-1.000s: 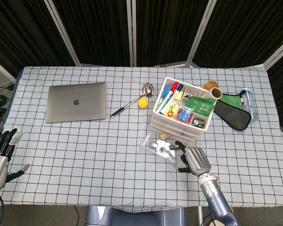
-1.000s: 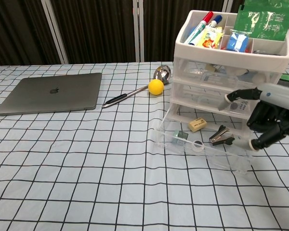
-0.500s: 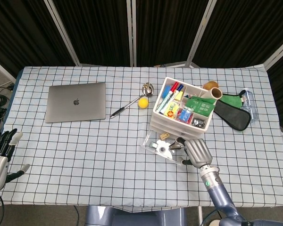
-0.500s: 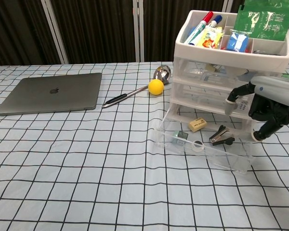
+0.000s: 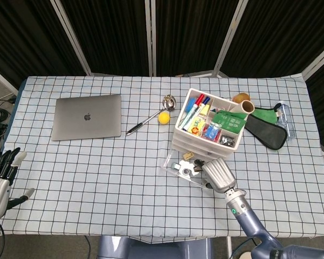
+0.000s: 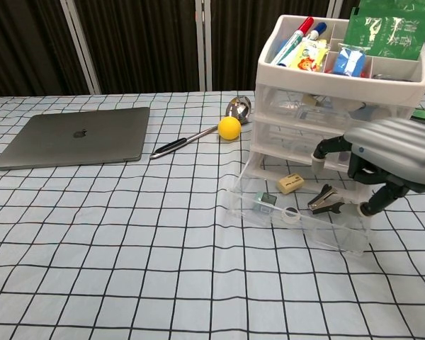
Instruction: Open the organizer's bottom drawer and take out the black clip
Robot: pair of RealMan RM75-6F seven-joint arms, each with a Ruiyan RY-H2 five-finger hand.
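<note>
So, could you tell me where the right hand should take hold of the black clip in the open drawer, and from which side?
Probably pinch the black clip across its raised, splayed handles, coming from above. It lies low in the drawer, whose clear walls block a sideways approach. The right hand hovers just above and to its right, fingers apart.

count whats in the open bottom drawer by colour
black: 1, the black clip
tan: 1, a small block
green: 1, a small clip
clear/white: 1, a small ring
total: 4
</note>
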